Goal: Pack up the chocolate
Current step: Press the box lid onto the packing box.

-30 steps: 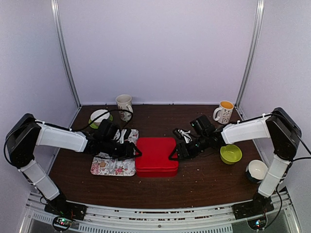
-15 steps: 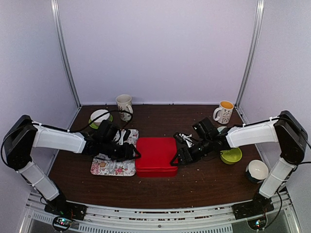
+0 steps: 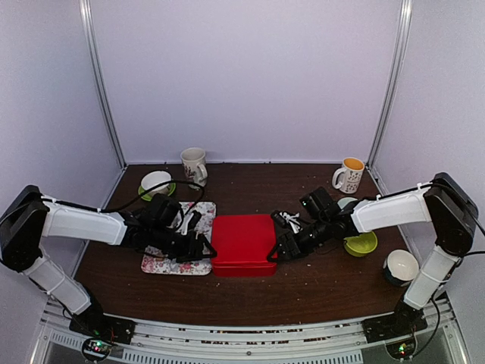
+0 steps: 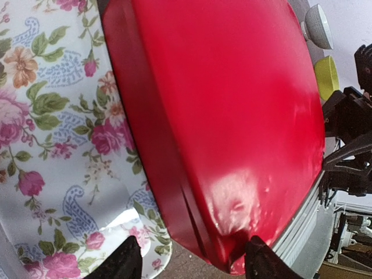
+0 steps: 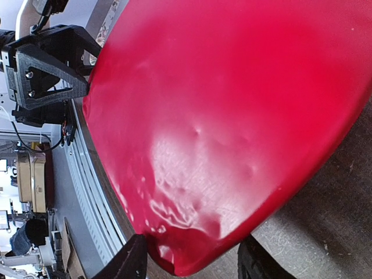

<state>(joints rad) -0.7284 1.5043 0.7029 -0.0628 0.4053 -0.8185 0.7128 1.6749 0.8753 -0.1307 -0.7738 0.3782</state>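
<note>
No chocolate shows in any view. A closed red box [image 3: 242, 243] sits mid-table and fills the left wrist view [image 4: 232, 104] and the right wrist view [image 5: 232, 104]. My left gripper [image 3: 203, 246] is low at the box's near left corner, over the floral tray [image 3: 176, 259]. It is open [image 4: 192, 261], with the corner between its fingers and the left finger over the tray [image 4: 52, 116]. My right gripper [image 3: 274, 252] is at the box's near right corner, open [image 5: 192, 261], with that corner between its fingers.
A patterned mug [image 3: 194, 163] and a white bowl on a green saucer [image 3: 155, 183] stand back left. An orange-lined mug [image 3: 349, 174] is back right. A green bowl [image 3: 361, 243] and a white bowl [image 3: 400, 265] sit right.
Both grippers have slid along the box's sides toward the near edge, from mid-side to the near corners. The red box has stayed in place and closed.
</note>
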